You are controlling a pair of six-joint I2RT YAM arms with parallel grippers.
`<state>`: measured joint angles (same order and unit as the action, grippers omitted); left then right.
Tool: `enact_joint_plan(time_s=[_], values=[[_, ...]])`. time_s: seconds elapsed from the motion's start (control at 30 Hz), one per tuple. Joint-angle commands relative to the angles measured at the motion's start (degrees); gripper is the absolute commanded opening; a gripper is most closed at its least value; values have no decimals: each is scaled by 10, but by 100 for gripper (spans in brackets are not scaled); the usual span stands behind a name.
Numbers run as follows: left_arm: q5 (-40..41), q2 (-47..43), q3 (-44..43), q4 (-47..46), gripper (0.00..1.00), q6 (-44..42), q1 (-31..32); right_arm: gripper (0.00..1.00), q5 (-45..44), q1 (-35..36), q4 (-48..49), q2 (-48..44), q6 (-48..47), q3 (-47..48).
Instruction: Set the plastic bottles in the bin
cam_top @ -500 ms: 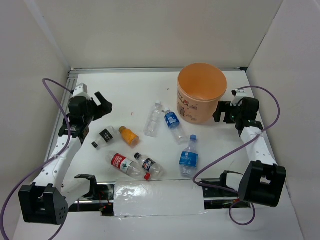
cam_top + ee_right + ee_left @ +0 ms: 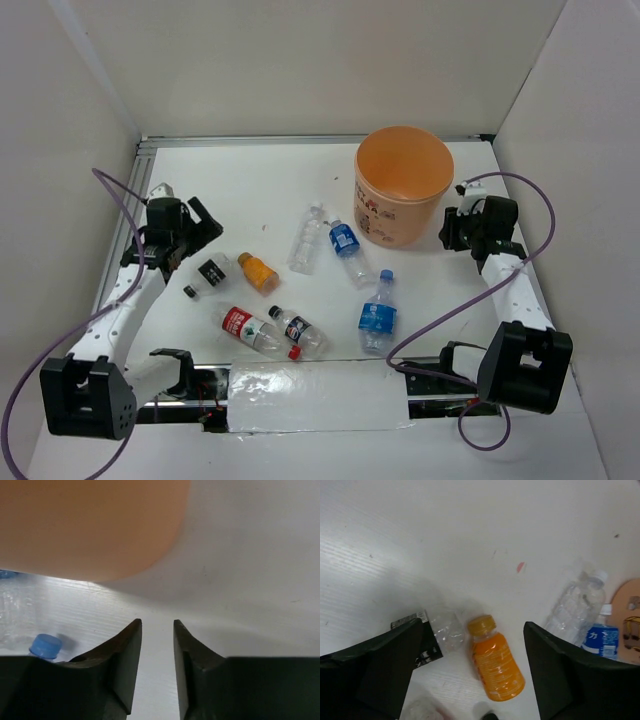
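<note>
Bench: a white bench (image 2: 250,180), closed in by plain white walls, carried all the things.
Bin: the orange-tan bin (image 2: 404,185) stood upright at the far right of the bench.
Bottles, middle: a clear bottle with a white cap (image 2: 305,240) and a blue-label bottle (image 2: 347,247) lay side by side near the foot of the bin. A blue-cap bottle (image 2: 378,312) lay closer to the front.
Bottles, front: a red-label bottle (image 2: 245,328) and a dark-label bottle with a black cap (image 2: 297,332) lay close together near the front edge.
Bottles, left: a black-label bottle (image 2: 207,275) and the short orange bottle (image 2: 258,272) lay just beside each other.
Left arm: the left arm (image 2: 130,300) stretched along the left side of the bench, with its wrist turned toward the centre, just beside the black-label bottle.
Left jaws: they were spread wide and held nothing. In the left wrist view the orange bottle lay between the two fingers, and the black-label bottle was partly hidden by one finger.
Right arm: the right arm (image 2: 515,290) rose along the right side, with its wrist turned toward the bin.
Right jaws: they were drawn nearly together with only a narrow slit between them, and pinched nothing. They were near the bin wall but apart from it.
Change: compared with half a second before, the left wrist had come nearer to the black-label bottle. The right wrist had stayed about where it was, while its jaws had drawn closer together. The bottles and the bin lay as before.
</note>
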<state>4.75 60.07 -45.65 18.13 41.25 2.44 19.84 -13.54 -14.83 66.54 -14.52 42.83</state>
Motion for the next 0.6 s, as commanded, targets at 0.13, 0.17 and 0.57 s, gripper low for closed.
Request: enact_joint_plan(time_s=[0.13,0.17,0.57], values=[[33,121,-67,88,97,-63,5,81,97,-3,-36,5,-52,18],[26,133,-73,93,96,-90,12,83,97,-3,-36,5,-53,13],[-3,247,-109,123,93,-365,96,86,97,-3,-25,23,-63,8]])
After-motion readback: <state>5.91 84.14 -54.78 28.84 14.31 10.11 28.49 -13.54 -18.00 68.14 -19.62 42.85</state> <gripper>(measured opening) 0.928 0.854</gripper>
